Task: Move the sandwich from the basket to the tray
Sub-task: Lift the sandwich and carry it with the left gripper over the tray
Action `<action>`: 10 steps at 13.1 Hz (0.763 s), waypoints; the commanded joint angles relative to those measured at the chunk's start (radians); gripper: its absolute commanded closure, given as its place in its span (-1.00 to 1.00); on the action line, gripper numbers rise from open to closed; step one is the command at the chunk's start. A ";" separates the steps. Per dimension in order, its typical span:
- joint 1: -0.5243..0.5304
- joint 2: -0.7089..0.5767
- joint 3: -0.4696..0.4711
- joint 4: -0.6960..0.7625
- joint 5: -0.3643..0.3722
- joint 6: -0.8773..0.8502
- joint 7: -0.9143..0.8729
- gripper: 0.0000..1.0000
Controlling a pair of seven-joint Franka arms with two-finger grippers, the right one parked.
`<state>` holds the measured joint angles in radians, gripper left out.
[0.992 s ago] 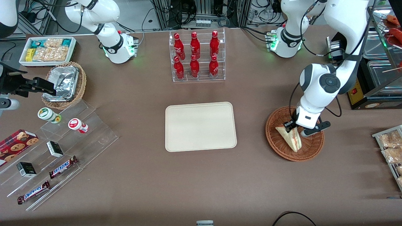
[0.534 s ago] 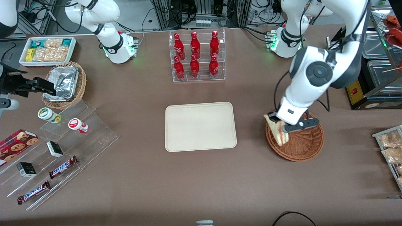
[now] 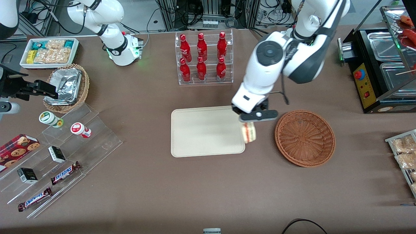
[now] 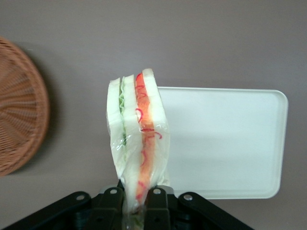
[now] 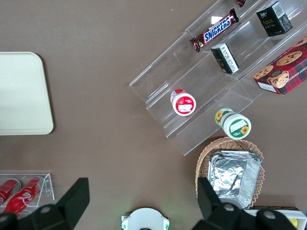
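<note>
The sandwich (image 3: 249, 132) (image 4: 138, 143), a plastic-wrapped wedge of white bread with red and green filling, hangs in the air, pinched by my left gripper (image 3: 252, 121) (image 4: 136, 196), which is shut on its narrow end. It hovers over the edge of the cream tray (image 3: 204, 131) (image 4: 225, 143) nearest the reddish-brown wicker basket (image 3: 305, 137) (image 4: 19, 124). The basket stands empty beside the tray, toward the working arm's end of the table. Nothing lies on the tray.
A clear rack of red bottles (image 3: 203, 58) stands farther from the front camera than the tray. Toward the parked arm's end are clear stepped shelves (image 3: 61, 152) with snacks, a tan basket with foil (image 3: 66, 87) and a white snack bin (image 3: 48, 52). Metal trays (image 3: 388, 65) stand at the working arm's end.
My left gripper has lifted the sandwich out of the basket and carried it sideways to the tray's edge. The basket now lies empty.
</note>
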<state>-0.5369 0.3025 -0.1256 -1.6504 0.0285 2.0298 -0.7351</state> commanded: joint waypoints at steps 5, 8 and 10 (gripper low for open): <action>-0.122 0.280 0.007 0.191 0.005 0.101 -0.097 1.00; -0.153 0.346 0.011 0.198 0.008 0.145 -0.112 1.00; -0.189 0.385 0.012 0.193 0.014 0.233 -0.109 1.00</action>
<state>-0.6955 0.6475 -0.1265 -1.4964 0.0284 2.2301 -0.8275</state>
